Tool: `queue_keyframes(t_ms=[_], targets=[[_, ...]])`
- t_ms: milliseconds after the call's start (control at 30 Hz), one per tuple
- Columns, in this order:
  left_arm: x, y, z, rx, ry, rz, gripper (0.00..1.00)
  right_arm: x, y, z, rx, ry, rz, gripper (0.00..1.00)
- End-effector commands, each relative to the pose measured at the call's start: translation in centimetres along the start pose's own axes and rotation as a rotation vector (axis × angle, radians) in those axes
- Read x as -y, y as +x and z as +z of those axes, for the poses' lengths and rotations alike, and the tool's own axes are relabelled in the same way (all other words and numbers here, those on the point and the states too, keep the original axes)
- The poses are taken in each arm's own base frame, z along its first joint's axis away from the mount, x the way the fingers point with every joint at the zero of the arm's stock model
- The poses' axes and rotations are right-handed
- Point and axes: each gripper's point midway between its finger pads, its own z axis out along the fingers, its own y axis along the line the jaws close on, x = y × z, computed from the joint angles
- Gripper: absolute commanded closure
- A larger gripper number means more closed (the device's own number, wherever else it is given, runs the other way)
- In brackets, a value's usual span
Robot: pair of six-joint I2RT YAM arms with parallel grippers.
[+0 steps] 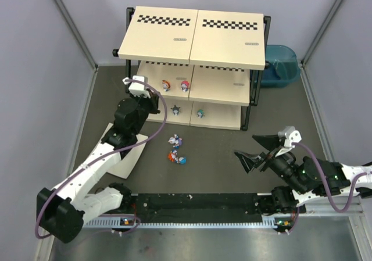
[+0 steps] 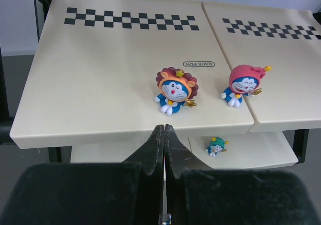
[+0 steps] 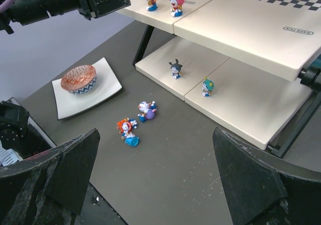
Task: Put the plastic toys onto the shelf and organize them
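The shelf [image 1: 192, 34] stands at the back of the table. On its middle board [image 2: 100, 84] stand an orange-maned toy [image 2: 175, 91] and a pink-headed toy [image 2: 243, 84]. A dark toy [image 3: 175, 69] and a teal-capped toy [image 3: 207, 87] stand on the bottom board. Three more toys lie on the table: a purple-and-white one [image 1: 175, 140], an orange-red one [image 1: 175, 157] and a blue-capped one. My left gripper [image 2: 164, 127] is shut and empty, its tips just short of the middle board's front edge, before the orange-maned toy. My right gripper [image 3: 155, 185] hangs open over the table, right of the fallen toys.
A white square plate [image 3: 105, 87] carrying an orange-pink bowl [image 3: 78, 78] lies on the table at the left, under my left arm. A blue tub [image 1: 279, 63] sits behind the shelf's right end. Grey walls enclose the table.
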Motion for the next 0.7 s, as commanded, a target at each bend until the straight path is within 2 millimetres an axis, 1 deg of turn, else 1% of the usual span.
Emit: queue_keyframes(t_ms=[0,67,167,300,667], targets=[[-0.1,-1.6,1.0,0.055,0.024,0.027,1.00,0.2,0.0,-0.3,0.005,-0.005,0.021,0.04],[-0.4,-1.7,1.1,0.057,0.018,0.034,1.00,0.3,0.1,-0.3,0.004,-0.005,0.025,0.04],[-0.7,-1.4,1.5,0.048,0.011,0.042,1.00,0.4,0.2,-0.4,0.002,-0.006,0.025,0.04],[-0.4,-1.3,1.9,0.047,0.035,0.042,1.00,0.4,0.4,-0.4,-0.002,-0.002,0.026,0.04],[-0.2,-1.1,2.5,0.039,0.042,0.049,1.00,0.5,0.4,-0.4,-0.004,0.000,0.027,0.04]])
